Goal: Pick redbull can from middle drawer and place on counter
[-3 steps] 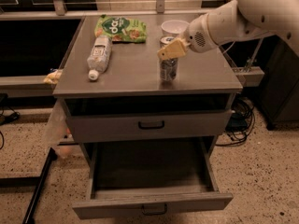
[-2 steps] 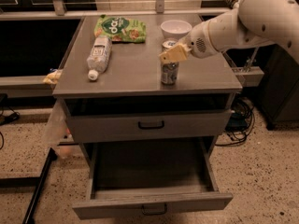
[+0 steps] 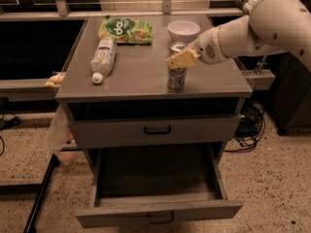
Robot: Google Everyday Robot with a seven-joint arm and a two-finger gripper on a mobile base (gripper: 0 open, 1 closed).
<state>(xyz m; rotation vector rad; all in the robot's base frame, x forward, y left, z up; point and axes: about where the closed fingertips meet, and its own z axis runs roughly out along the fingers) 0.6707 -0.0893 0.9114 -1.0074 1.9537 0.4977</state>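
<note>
Redbull can isn't in the middle drawer. That drawer is the nearest thing here, pulled right out at the bottom, and I can't spot anything in its dark tray. Just behind and above it the upper drawer sits shut.

Next back is the counter, and that's where the can is: standing upright near the front right part of the top, long axis vertical, silver lid facing up. The gripper is at the can's upper half, coming in from the right on the one white arm, with a tan piece crossing in front of the can. Honestly can't tell if it's clamped on or has let go.

My guess is placing is basically done. The next move hinges on that setup: the can is directly at and below the gripper, so backing off up and to the right shouldn't knock it over.

Further back: plastic bottle lying on its side to the left, then white bowl and green snack bag at the far edge.

Count: one can, one bottle, one bowl, one bag, two drawers, one gripper.
</note>
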